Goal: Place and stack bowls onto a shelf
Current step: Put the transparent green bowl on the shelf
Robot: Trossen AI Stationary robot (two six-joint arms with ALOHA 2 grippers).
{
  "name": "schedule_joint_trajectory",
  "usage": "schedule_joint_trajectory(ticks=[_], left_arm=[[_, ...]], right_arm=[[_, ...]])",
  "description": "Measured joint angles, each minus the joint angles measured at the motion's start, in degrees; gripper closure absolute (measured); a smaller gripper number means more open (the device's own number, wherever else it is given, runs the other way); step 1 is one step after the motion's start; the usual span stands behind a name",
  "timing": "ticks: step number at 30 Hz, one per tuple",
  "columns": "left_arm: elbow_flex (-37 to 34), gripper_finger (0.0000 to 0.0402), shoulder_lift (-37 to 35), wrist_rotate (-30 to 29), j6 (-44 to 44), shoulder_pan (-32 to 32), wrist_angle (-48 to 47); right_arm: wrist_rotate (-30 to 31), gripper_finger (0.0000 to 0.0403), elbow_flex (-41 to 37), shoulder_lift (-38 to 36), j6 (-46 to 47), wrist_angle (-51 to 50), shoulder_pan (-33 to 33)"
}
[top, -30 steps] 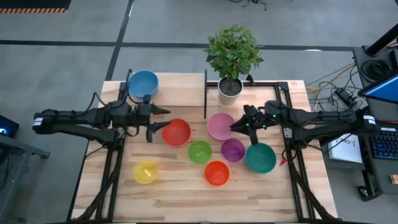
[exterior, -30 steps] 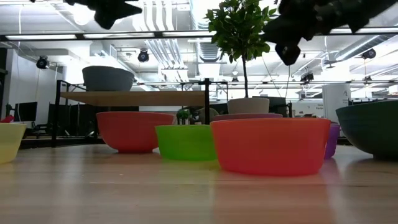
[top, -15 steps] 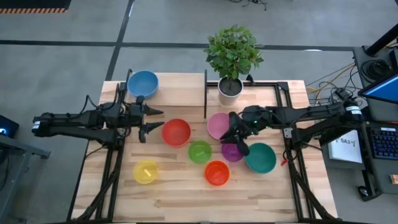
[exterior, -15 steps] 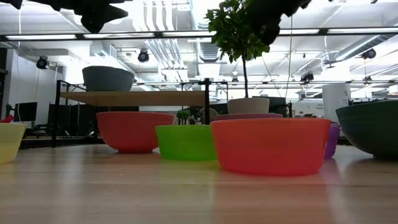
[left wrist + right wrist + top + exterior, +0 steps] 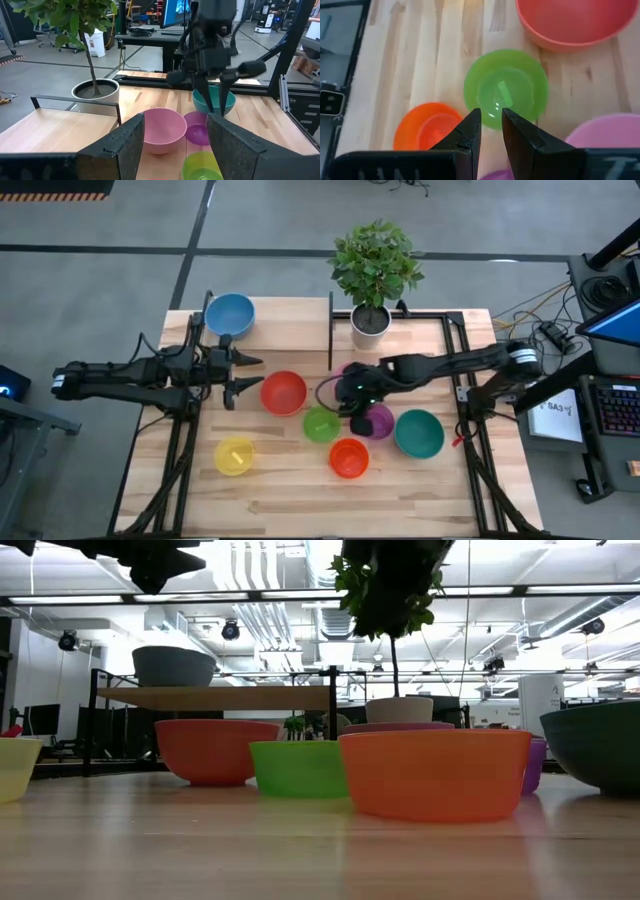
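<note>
A blue bowl (image 5: 230, 313) stands on the shelf (image 5: 285, 315) at the far left. On the table rest the red (image 5: 283, 393), green (image 5: 321, 423), purple (image 5: 380, 423), teal (image 5: 418, 433), orange (image 5: 348, 457) and yellow (image 5: 234, 455) bowls. The pink bowl (image 5: 162, 130) is mostly hidden under my right arm in the high view. My right gripper (image 5: 352, 402) hangs tipped downward above the green bowl (image 5: 506, 92), fingers a little apart and holding nothing. Beside the red bowl, my left gripper (image 5: 243, 375) is held level and open, with nothing in it.
A white plant pot (image 5: 370, 325) with a leafy plant stands at the far centre, just right of the shelf's black divider (image 5: 330, 330). Black frame rails run along both table sides. Bare wood lies along the near edge.
My right gripper has swung from near the teal bowl toward the table's left, across the pink bowl, and has tipped from nearly level to pointing down over the green bowl. My left gripper has drawn back a little toward the table's left edge. No bowl has moved.
</note>
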Motion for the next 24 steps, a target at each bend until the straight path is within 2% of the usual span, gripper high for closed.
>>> schedule_joint_trajectory(ticks=[4,10,16,19,24], left_arm=[[0.0,0.0206,0.51,0.0,0.6,-0.02,0.56],[0.0,0.0206,1.15,0.0,0.75,-0.01,0.69],[0.0,0.0206,2.08,0.04,-0.39,-0.01,0.79],[0.0,0.0206,3.03,0.04,-1.99,-0.02,0.8],[-0.11,0.0206,4.8,0.08,-4.63,-0.15,1.57]], right_arm=[[-0.7,0.0335,3.76,5.27,1.79,-0.15,0.05],[-12.28,0.0335,8.12,10.86,-0.42,-0.46,0.31],[-12.87,0.0335,11.27,14.37,2.84,-0.53,3.47],[-7.81,0.0335,13.17,15.42,3.89,-1.18,5.89],[9.43,0.0335,17.32,16.78,5.63,-8.04,9.13]])
